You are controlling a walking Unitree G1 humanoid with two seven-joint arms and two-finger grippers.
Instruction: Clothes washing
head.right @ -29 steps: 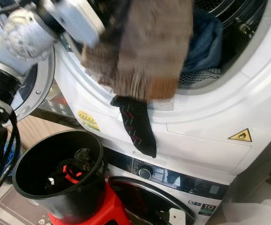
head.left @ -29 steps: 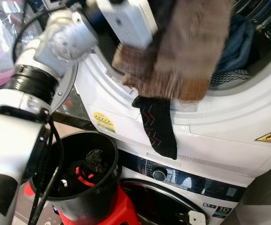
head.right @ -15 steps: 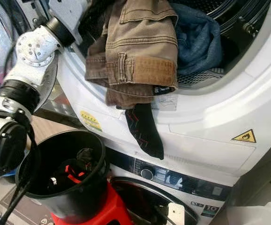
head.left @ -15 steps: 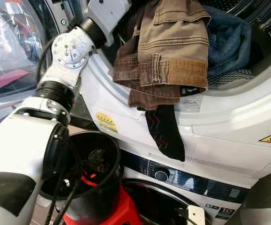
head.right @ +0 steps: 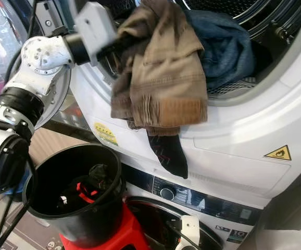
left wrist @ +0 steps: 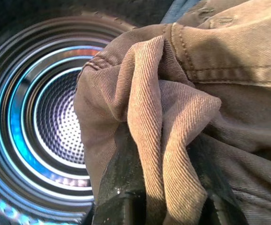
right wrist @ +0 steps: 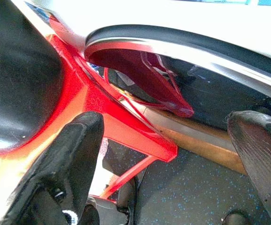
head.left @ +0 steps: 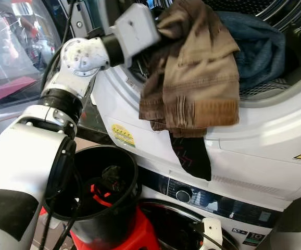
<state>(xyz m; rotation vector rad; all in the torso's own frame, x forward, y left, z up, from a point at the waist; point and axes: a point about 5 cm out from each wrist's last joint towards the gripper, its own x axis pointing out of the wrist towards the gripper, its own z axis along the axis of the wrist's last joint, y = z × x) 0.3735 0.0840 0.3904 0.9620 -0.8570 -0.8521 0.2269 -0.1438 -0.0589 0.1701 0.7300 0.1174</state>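
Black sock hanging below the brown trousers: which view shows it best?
The right eye view: the black sock hangs whole from under the brown trousers against the white machine front. The left eye view shows it too, slightly blurred. The left gripper holds the trousers.

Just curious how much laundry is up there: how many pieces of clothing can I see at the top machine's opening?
3: brown trousers draped over the rim, held by the left gripper; a blue garment inside the drum; a black sock hanging below. More may be hidden.

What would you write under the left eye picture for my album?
Left gripper holds brown trousers at the open drum, with a black sock dangling below.
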